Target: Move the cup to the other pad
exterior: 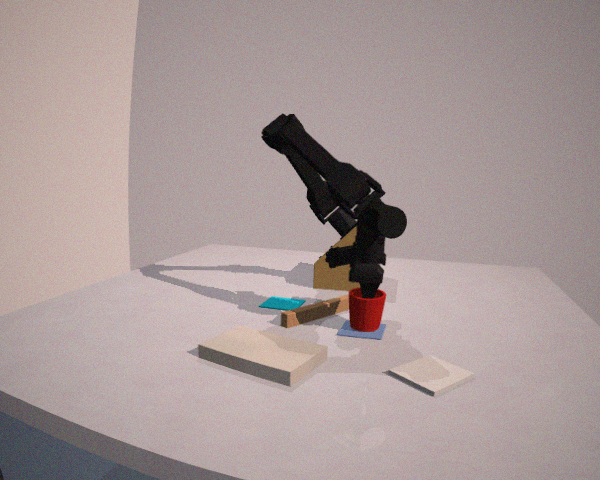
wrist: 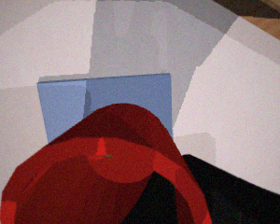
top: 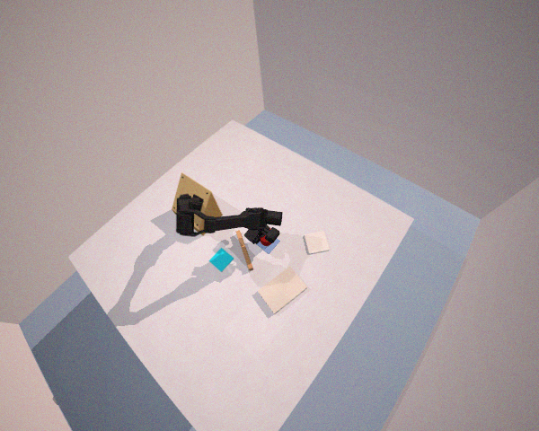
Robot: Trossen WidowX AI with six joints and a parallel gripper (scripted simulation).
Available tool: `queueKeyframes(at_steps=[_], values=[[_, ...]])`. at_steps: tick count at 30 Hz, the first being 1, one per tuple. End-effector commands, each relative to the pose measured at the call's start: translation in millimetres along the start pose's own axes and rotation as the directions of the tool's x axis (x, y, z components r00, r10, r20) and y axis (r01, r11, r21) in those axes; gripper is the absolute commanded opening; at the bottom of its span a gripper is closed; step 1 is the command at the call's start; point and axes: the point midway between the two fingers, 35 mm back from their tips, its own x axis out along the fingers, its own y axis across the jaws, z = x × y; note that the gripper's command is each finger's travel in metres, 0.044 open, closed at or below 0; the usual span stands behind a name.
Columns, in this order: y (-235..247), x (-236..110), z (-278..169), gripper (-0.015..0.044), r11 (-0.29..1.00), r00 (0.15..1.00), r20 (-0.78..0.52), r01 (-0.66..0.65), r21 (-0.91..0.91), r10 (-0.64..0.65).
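Note:
The red cup (top: 263, 241) (exterior: 366, 312) (wrist: 107, 187) stands upright on the blue pad (top: 271, 247) (exterior: 348, 329) (wrist: 131, 91). My gripper (top: 265, 235) (exterior: 368, 290) (wrist: 175, 163) comes down from above and is shut on the cup's rim wall, with one black finger inside the cup and one outside. The marbles are mostly hidden inside the cup; only a tiny green speck shows in the wrist view. The teal pad (top: 221, 259) (exterior: 282, 302) lies flat on the table, on the far side of a wooden bar from the cup.
A wooden bar (top: 244, 249) (exterior: 313, 311) (wrist: 266, 23) lies between the two pads. A thick beige slab (top: 282, 289) (exterior: 261, 354) and a thin beige tile (top: 316, 241) (exterior: 431, 374) lie nearby. A tan wedge board (top: 193, 189) (exterior: 334, 273) stands at the arm's base.

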Motion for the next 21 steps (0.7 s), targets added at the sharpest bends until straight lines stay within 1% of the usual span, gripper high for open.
queueKeyframes(at_steps=[1, 10, 21], values=[[2, -14, -1, 0.0000, 1.000, 1.000, -0.006, -0.008, 0.005, 0.008], [-3, -51, -1, 0.0000, 1.000, 1.000, -0.003, -0.010, 0.000, 0.010], [-4, -49, 0, 0.0000, 1.000, 1.000, 0.005, -0.009, -0.007, 0.009]])
